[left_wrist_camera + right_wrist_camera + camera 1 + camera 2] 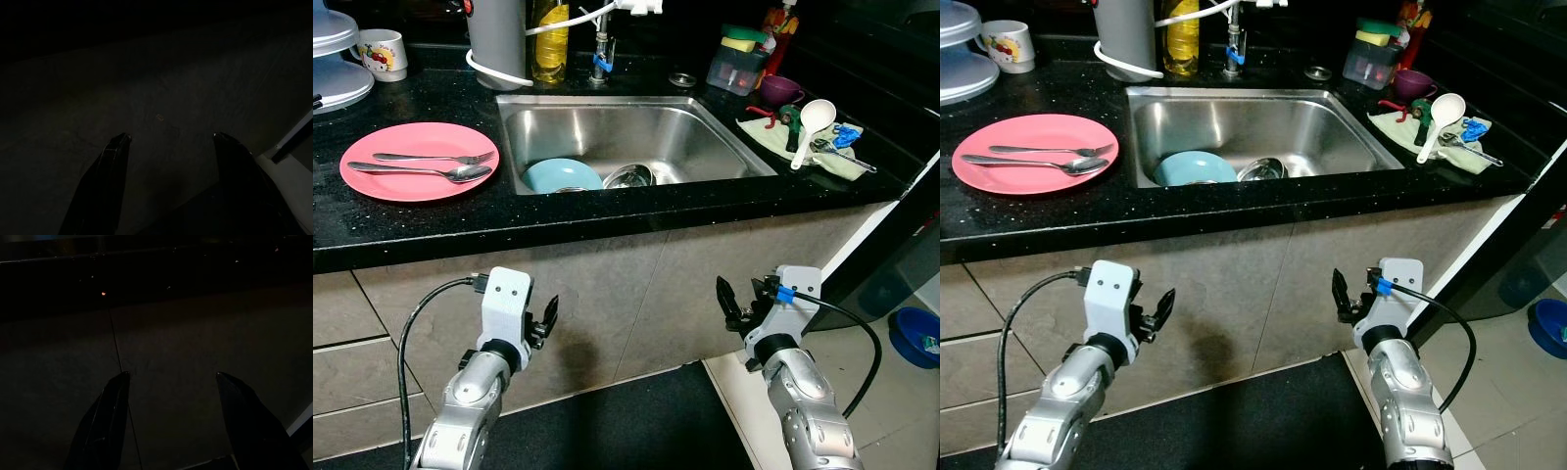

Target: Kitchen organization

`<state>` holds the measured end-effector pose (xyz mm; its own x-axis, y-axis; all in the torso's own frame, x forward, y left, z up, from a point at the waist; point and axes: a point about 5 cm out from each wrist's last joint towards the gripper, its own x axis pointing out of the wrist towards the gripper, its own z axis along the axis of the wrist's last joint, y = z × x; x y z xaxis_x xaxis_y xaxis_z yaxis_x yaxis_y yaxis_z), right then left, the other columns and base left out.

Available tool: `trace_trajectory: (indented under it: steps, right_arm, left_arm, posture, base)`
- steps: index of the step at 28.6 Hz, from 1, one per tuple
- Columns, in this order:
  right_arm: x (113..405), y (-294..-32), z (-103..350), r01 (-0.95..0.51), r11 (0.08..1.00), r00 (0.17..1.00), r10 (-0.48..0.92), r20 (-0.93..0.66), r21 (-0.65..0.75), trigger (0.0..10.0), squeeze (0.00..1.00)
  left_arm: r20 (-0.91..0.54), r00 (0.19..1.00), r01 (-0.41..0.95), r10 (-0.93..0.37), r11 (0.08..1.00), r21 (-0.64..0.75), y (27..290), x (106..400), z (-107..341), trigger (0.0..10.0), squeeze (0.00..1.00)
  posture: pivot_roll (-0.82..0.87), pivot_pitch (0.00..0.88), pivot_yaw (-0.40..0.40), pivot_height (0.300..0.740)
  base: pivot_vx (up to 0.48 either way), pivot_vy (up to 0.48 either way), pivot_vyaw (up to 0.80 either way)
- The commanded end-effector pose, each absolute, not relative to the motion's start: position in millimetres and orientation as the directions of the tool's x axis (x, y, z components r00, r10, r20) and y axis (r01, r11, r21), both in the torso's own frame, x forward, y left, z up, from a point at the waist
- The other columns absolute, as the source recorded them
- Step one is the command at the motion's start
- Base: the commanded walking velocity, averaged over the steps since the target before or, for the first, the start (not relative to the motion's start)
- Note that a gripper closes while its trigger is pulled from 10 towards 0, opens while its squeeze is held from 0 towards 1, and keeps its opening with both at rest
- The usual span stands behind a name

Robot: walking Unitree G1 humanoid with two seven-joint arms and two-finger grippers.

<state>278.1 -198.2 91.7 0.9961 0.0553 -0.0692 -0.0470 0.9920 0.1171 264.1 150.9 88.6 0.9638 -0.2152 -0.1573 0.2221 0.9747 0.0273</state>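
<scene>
Black speckled stone makes up the surface point(607, 220), which runs across the upper half of the head views, with a steel sink point(705, 132) set in its middle. A pink plate point(419, 160) sits at the left of the frame carrying a fork point(435, 157) and a spoon point(423, 171); a pale blue bowl point(560, 175) and a steel bowl point(628, 176) lie inside the sink. At the upper right, a white ladle point(811, 122) rests on a cloth point(803, 145).

Both arms hang low in front of the cabinet face, below the counter edge. The left gripper point(168, 142) has its fingers spread and holds nothing; the right gripper point(171, 377) is likewise spread and empty.

The likely risk is in raising either arm: the grippers are in front of the counter, so moving forward too soon could knock the fingers against its edge. Reaching for the plate could also tip the loose cutlery off, since neither piece is restrained.

A mug point(382, 53) at the upper left bears a red printed design, too small to read. No brand or writing is legible elsewhere.
</scene>
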Motion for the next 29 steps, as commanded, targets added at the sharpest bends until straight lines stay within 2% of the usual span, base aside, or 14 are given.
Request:
trace_trajectory:
  steps: [1,29]
  right_arm:
    - [276.3,-202.3,91.7,-0.036,0.993,0.996,0.045,-0.076,0.115,10.0,0.0]
    - [277.4,-202.7,91.3,-0.04,0.992,0.996,0.049,-0.079,0.116,10.0,0.0]
  left_arm:
    - [-0.172,0.959,0.232,-0.225,0.973,0.019,148.1,264.2,84.1,10.0,0.0]
    - [-0.172,0.959,0.23,-0.224,0.973,0.016,147.3,265.1,84.3,10.0,0.0]
  posture:
    - [0.05,0.034,-0.149,0.74]
    - [0.05,0.03,-0.153,0.74]
  base:
    - [0.0,0.0,0.0]
    - [0.0,0.0,0.0]
